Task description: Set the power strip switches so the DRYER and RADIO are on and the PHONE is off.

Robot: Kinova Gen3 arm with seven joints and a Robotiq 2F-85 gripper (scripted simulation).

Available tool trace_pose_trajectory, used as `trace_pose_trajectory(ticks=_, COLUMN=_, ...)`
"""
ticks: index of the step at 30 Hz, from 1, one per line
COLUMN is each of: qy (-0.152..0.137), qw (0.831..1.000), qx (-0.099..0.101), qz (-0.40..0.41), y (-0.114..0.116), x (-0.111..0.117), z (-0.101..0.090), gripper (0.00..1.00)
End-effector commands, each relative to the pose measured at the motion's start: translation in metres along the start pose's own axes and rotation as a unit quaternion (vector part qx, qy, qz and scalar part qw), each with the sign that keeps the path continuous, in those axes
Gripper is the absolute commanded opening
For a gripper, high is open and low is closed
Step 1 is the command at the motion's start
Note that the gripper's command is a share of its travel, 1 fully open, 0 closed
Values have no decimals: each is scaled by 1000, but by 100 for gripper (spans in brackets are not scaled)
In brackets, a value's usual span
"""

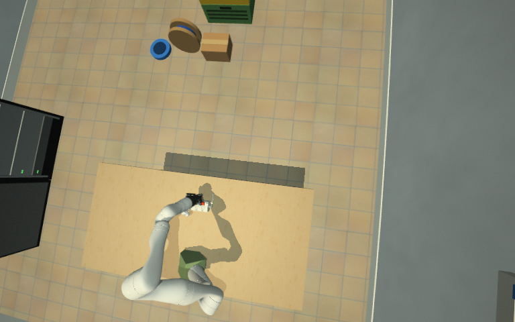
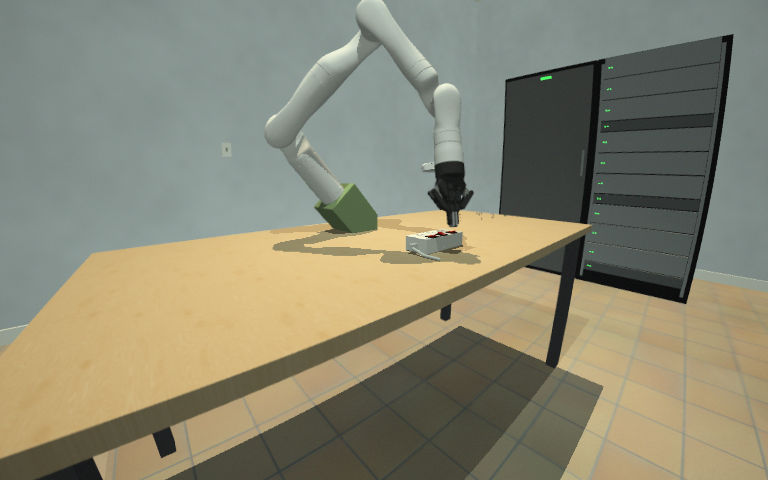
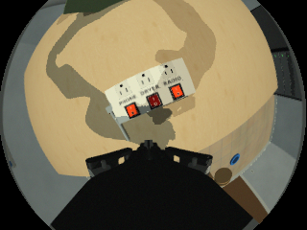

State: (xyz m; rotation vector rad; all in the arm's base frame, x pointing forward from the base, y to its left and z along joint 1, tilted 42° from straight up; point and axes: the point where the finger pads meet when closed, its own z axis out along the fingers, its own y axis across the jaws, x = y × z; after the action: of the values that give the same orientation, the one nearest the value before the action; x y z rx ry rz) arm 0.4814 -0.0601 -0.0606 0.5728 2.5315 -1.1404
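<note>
While my gripper [image 2: 452,221] hovers with fingers pressed together, empty, just above the power strip [image 2: 433,240], it lies flat on the table [image 2: 226,316].

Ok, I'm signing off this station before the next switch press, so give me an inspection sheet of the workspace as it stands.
Surface: wooden table, arm shadow across it.
Job's things: white power strip lying flat, right way up; three switches, the outer two glowing brighter red than the middle one; labels read PHONE, DRYER, RADIO.
Clutter: nothing seen on the table besides the green arm base.
Grippers: gripper above the strip, jaws shut, holding nothing.
Cables: short grey stub at the strip's end.
Surroundings: dark server cabinet; on the floor, cardboard box, cable reel, blue ring.
</note>
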Motion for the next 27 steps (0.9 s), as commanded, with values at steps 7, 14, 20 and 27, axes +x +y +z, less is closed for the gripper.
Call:
trace_pose_trajectory(ticks=7, qy=2, qw=1000, qx=6, qz=-2, y=-3, x=7, z=24, gripper=0)
trace_pose_trajectory(ticks=14, qy=2, qw=1000, qx=6, qz=-2, y=-3, x=7, z=24, gripper=0)
trace_pose_trajectory(ticks=20, qy=2, qw=1000, qx=6, qz=-2, y=-3, x=11, z=37, gripper=0)
trace_pose_trajectory(ticks=27, qy=3, qw=1000, qx=6, qz=-1, y=-3, x=14, z=46, gripper=0)
